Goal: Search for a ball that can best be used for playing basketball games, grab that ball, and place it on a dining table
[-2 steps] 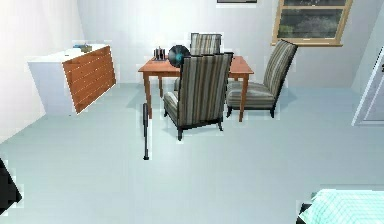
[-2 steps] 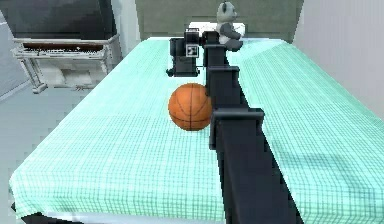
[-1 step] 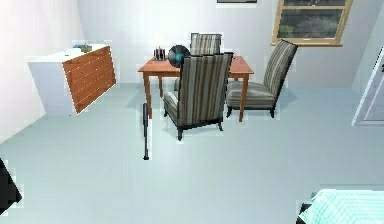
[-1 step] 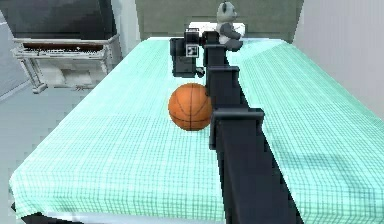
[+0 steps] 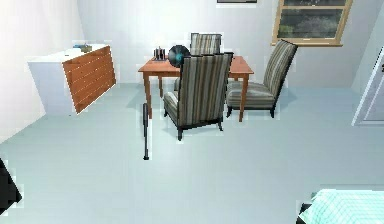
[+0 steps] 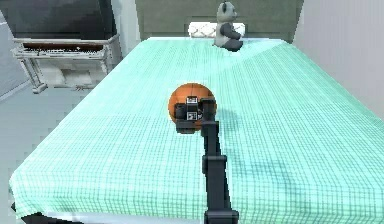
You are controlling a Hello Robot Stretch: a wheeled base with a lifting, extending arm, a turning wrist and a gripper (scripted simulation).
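Note:
An orange ball with dark seams, a basketball (image 6: 180, 97), lies on the green checked bed (image 6: 120, 130) in the arm side view. The dark arm bar rises from the bottom edge to it. The gripper (image 6: 192, 115) and its white marker squares sit right in front of the ball. I cannot tell whether the gripper holds anything, as the ball rests on the bedcover behind it. In the forward view a wooden dining table (image 5: 240, 68) stands across the room with a dark round object (image 5: 179, 54) on it.
Three striped chairs (image 5: 200, 92) surround the table. A white dresser with wooden drawers (image 5: 85, 75) stands at the left wall. A dark stick (image 5: 147, 130) lies on the floor. A plush toy (image 6: 228, 25) sits at the bed's head. Beside the bed is a TV on a stand (image 6: 62, 40).

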